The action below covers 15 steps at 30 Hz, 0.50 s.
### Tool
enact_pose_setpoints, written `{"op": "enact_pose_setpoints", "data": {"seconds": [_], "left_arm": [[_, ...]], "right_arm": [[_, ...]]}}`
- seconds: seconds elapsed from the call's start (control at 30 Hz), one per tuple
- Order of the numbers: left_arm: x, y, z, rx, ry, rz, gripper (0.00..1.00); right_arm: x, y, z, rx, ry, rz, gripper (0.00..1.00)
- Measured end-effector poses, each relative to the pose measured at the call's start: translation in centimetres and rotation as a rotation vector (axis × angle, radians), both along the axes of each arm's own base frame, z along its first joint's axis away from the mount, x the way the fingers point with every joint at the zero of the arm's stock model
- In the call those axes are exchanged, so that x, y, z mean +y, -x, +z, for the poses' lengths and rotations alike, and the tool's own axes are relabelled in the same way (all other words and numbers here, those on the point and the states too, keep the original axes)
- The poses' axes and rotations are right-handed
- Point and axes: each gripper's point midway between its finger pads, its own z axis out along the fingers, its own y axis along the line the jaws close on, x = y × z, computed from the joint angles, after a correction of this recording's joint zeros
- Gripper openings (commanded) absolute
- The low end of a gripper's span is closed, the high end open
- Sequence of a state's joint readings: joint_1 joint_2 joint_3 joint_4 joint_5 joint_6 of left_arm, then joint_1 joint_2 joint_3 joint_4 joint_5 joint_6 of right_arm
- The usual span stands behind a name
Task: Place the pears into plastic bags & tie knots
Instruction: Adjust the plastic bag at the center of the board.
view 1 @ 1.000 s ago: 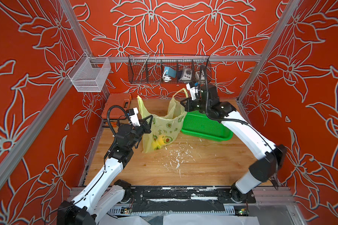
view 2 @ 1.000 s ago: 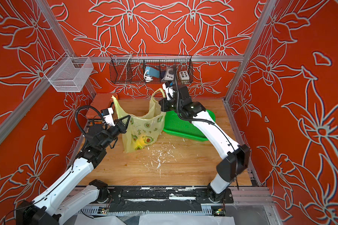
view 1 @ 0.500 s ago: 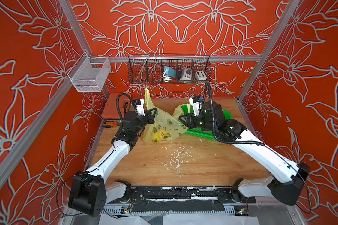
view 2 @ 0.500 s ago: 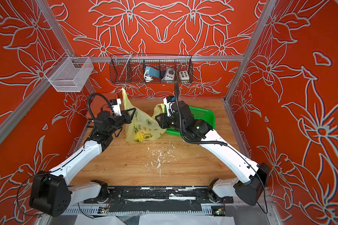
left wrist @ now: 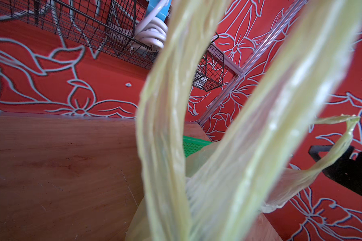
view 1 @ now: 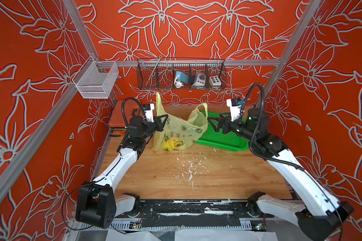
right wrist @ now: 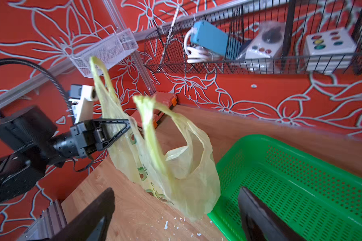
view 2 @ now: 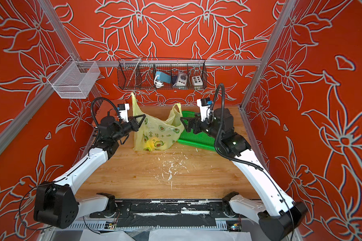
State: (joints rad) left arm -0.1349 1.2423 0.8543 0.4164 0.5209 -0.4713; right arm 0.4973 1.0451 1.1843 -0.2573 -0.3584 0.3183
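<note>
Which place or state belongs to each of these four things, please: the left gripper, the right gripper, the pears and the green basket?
Things:
1. left gripper
2. right gripper
3. pears
4. green basket

Places or states:
A. on the table, beside the bag
B. jaws open, holding nothing
C. inside the plastic bag
D. jaws shut on a bag handle

Pairs: 1-D, 2-B, 3-C, 4-A

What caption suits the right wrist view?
Left tool pinches one handle of the avocado-print bag beside the green basket; right tool open, other handle free.
</note>
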Motion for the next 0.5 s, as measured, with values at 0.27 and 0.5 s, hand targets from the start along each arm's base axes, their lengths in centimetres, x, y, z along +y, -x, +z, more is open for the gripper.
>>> {"op": "enact_pose_setpoints", "data": {"seconds": [0.27, 0.5], "left_arm": [[0.3, 0.2, -0.3, 0.013, 0.001, -0.020, 0.00], [-0.2, 0.4, -0.5, 0.021, 0.004, -0.058, 0.00]], "right_arm": [[-0.5, 1.0, -8.5, 0.090, 0.112, 0.042, 0.94], [2.6, -4.2, -17.7, 0.271, 0.213, 0.103, 0.95]]}}
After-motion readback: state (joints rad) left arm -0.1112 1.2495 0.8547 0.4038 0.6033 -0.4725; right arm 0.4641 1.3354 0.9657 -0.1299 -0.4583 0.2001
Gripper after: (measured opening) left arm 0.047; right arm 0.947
